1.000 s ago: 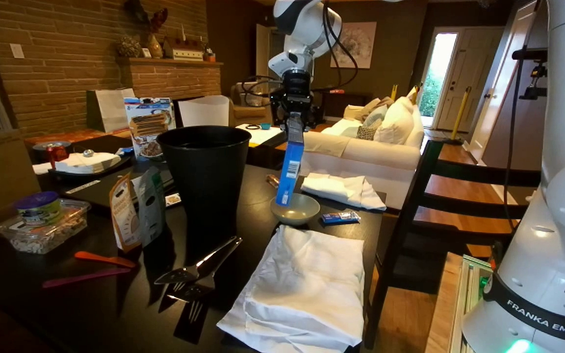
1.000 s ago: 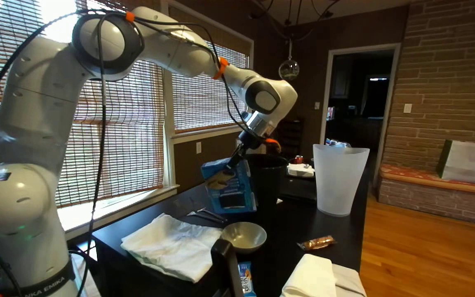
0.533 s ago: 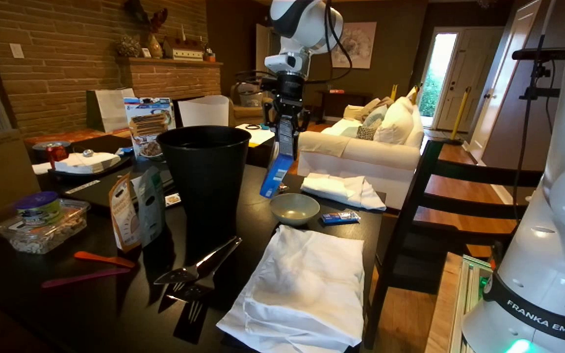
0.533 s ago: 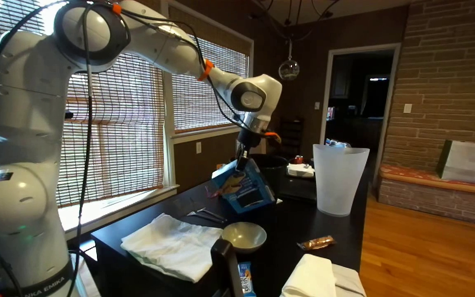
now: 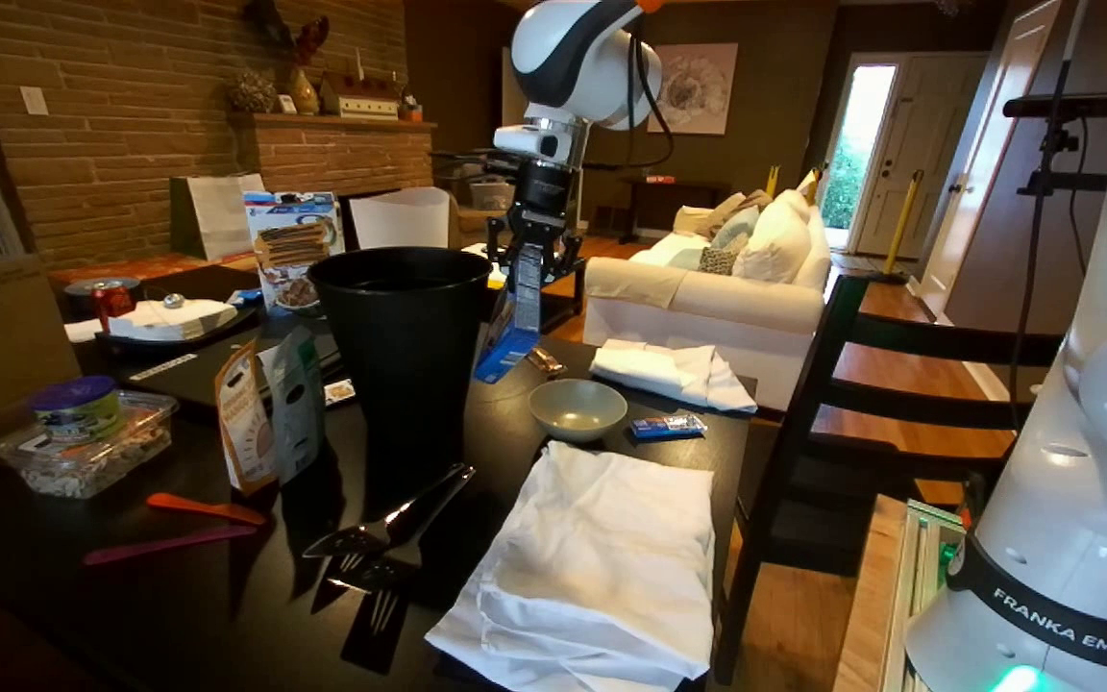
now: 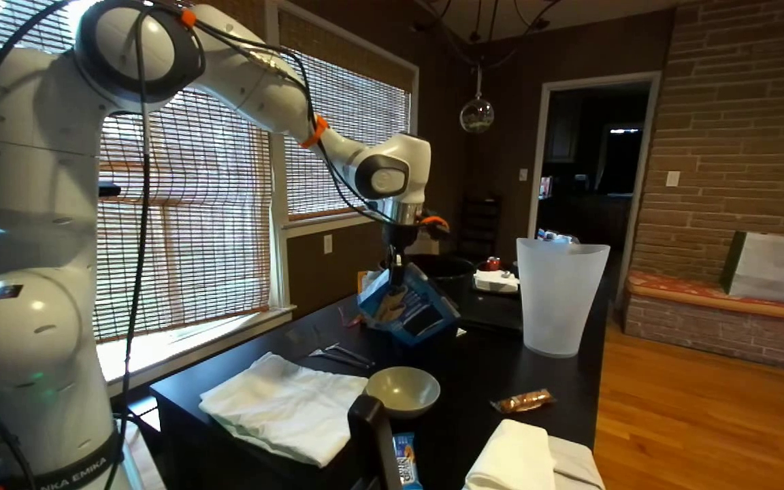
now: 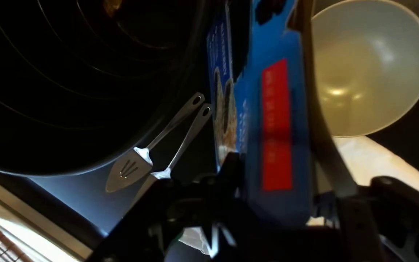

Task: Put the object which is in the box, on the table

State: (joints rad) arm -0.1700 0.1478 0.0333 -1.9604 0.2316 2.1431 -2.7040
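Holding blue box [image 6: 422, 309] aslant over tbl [image 6: 480, 388], in from edges.
Clamping it w/ part-closed fingers [image 6: 397, 273], prob. to set it down on tbl.

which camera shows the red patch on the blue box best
The wrist view: there the red patch shows large, close and uncovered, though its faint markings are too blurred to read. Both exterior views show the blue box, but not the red patch.
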